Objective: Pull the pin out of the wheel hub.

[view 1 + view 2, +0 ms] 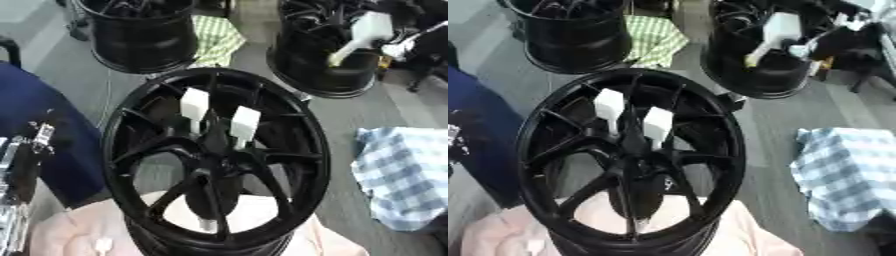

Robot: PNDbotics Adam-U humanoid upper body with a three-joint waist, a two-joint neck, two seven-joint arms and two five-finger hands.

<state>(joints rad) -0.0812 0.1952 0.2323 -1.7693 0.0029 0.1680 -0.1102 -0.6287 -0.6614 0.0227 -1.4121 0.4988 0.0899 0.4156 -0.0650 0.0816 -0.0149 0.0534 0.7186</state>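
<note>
Wheel hub: we see the black wheel hub (214, 160) lying face up at centre, resting on a pink cloth (262, 215).
Pins: two white pins (194, 107) and (244, 125) stand in the spokes near the middle, a third (206, 224) lower down.
Hands: our left hand (26, 150) shows at the left edge; we cannot tell how its fingers stand. The right hand shows at the top right.
Handling: we judge the pins light, stiff plastic; take the broad flat head and pull straight up.
</note>
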